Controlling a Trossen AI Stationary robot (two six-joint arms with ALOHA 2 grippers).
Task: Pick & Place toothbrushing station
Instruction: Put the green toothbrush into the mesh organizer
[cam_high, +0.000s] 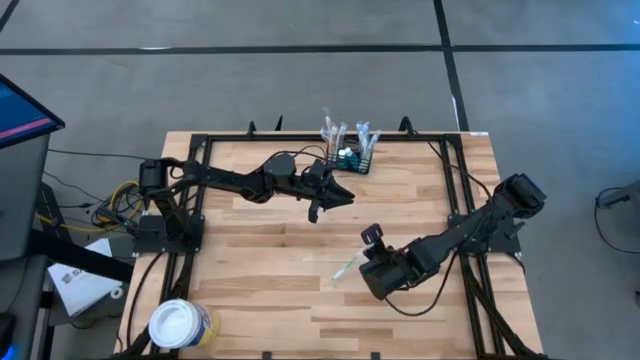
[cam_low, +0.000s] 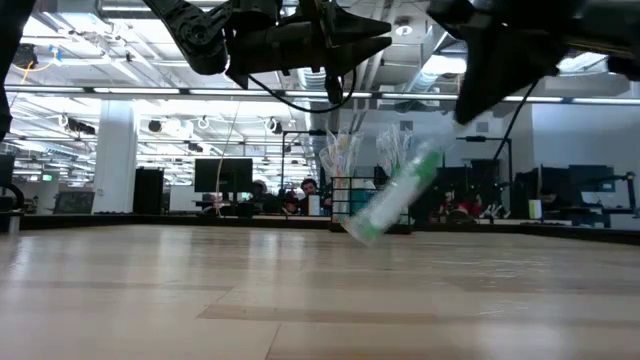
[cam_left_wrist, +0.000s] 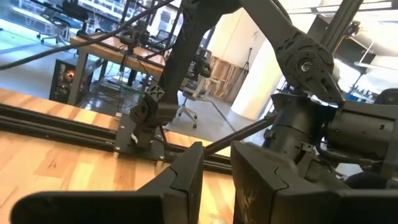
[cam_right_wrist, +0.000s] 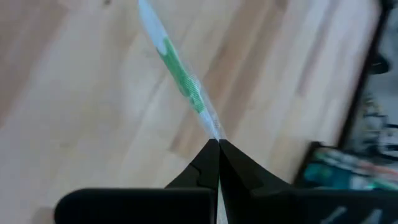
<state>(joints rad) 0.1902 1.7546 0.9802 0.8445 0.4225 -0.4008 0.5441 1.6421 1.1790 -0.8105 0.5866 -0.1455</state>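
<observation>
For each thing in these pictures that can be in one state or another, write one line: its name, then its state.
Green toothbrush: pinched at one end by the right gripper, tilted, other end low near the table.
Right gripper: shut on the toothbrush.
Left gripper: above the table near the caddy, holding nothing; a narrow gap between its fingers.
Toothbrushing station: upright at the table's far edge, items standing in it.
White tub: upright at the near left corner.

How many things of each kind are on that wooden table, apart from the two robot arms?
Black wire-mesh caddy with wrapped toothbrushes standing in it: 1
Green toothbrush in clear wrap, pinched by the right hand: 1
Round white tub: 1
Total: 3
How many brushes the caddy holds cannot be told.
</observation>
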